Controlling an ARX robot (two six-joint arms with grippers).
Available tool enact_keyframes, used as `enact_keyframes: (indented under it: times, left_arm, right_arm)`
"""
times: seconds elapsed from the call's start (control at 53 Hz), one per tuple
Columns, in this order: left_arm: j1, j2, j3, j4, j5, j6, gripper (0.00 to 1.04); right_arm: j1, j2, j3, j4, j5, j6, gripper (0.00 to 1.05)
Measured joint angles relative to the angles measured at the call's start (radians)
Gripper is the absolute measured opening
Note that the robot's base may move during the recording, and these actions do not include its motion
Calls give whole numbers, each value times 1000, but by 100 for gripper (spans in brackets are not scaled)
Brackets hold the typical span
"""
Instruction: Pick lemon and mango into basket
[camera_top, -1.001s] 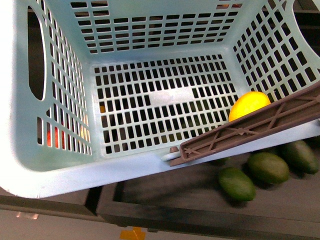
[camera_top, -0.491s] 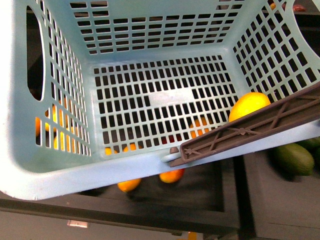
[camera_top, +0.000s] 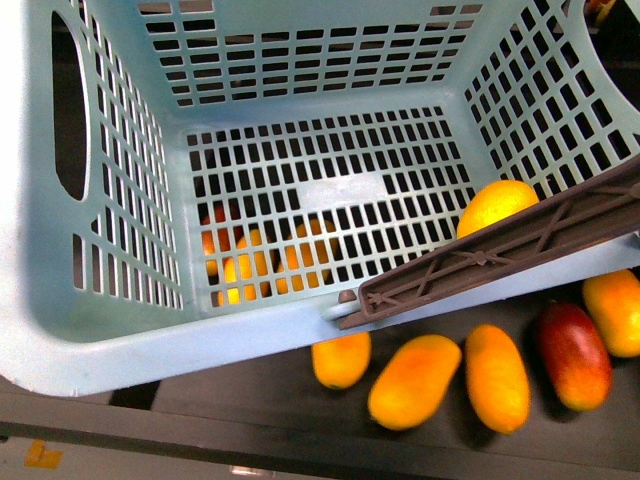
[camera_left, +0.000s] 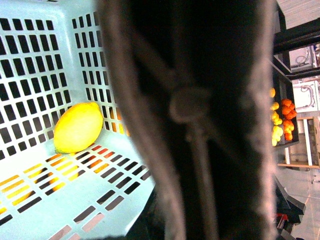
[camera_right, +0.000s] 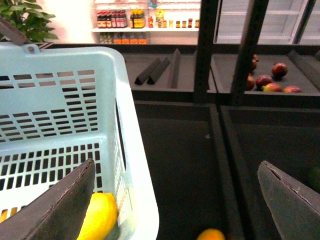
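The lemon (camera_top: 497, 205) lies inside the basket (camera_top: 130, 350); the mango (camera_top: 415, 382) lies outside on a dark shelf (camera_top: 260, 392). Our right gripper (camera_right: 176, 167) gapes apart. A dark blur (camera_left: 200, 125) fills the left wrist view, so we cannot tell our left gripper's state.

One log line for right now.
bright yellow oval lemon in pale mint slotted plastic basket | elongated orange-yellow mango outside basket | right gripper open, empty
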Motion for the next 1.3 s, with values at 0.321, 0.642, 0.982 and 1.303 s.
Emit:
enact_keyframes:
  times: [0.321,0.642,0.982,1.303]
  left_arm:
    - [0,0,0,0,3,-1,4]
    - [16,-2,0,0,-17,0,4]
    - [2,-2,-1,0,8,-3,4]
    - [-1,-2,-1,0,-8,1,4]
  right_arm:
    - [0,0,0,0,0,0,96]
    - [1,-1,0,0,-4,0,96]
    - [-171,96,235,-622,463,405,96]
    - [-557,780,404,-376,-47,539,96]
